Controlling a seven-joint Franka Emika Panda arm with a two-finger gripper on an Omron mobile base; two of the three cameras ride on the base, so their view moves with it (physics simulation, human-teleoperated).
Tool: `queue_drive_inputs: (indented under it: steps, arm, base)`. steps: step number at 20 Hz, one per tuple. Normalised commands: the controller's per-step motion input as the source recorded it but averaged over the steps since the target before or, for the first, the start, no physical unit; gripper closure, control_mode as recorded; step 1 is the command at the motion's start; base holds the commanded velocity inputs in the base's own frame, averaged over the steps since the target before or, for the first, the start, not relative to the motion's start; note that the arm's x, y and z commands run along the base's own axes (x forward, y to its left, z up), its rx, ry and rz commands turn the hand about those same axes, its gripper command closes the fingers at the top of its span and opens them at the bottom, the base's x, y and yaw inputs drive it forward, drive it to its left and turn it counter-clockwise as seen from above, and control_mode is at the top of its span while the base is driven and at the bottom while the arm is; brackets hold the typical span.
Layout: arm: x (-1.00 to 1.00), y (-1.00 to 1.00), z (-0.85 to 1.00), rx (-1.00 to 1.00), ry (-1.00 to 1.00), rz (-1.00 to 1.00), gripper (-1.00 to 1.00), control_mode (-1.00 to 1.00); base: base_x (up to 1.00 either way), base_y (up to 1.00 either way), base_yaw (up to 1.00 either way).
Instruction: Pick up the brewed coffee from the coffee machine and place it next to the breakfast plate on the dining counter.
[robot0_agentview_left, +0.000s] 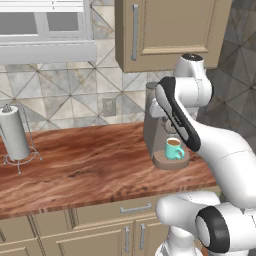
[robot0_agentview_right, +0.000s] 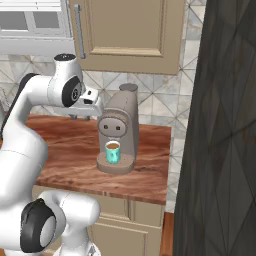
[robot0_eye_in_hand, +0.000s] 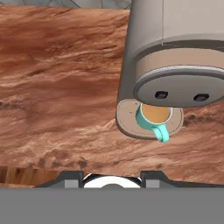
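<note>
Mug (robot0_eye_in_hand: 154, 116) seated on machine (robot0_agentview_right: 121, 125) tray, centre-right of hand view, under brew head | gripper aperture cannot be told, fingertips cropped | risk: brew head struck, coffee spilled during descent

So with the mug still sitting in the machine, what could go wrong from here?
1. The mug sits tucked under the machine's overhanging head, so a descent from above, where the hand looks down now, would likely hit the head first.
2. Its handle points toward the counter's front edge; fingers closing across it might twist the mug.
3. It is full of coffee, so a bump or tilt could spill.
</note>
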Motion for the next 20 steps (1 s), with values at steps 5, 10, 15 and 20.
queue_drive_inputs:
  steps: [5, 10, 15, 20]
  arm:
    - [-0.29, -0.08, -0.12, 0.0, -0.11, 0.0, -1.0, -1.0]
    - [-0.74, -0.51, -0.73, 0.17, -0.53, 0.03, -1.0, -1.0]
    - [-0.4, -1.0, -0.45, 0.28, -0.65, 0.16, -1.0, -1.0]
    - [0.16, -0.96, -0.11, 0.22, -0.34, 0.19, -1.0, -1.0]
  base:
    - [0.0, 0.0, 0.0]
    - [0.0, 0.0, 0.0]
    - [0.0, 0.0, 0.0]
    - [0.0, 0.0, 0.0]
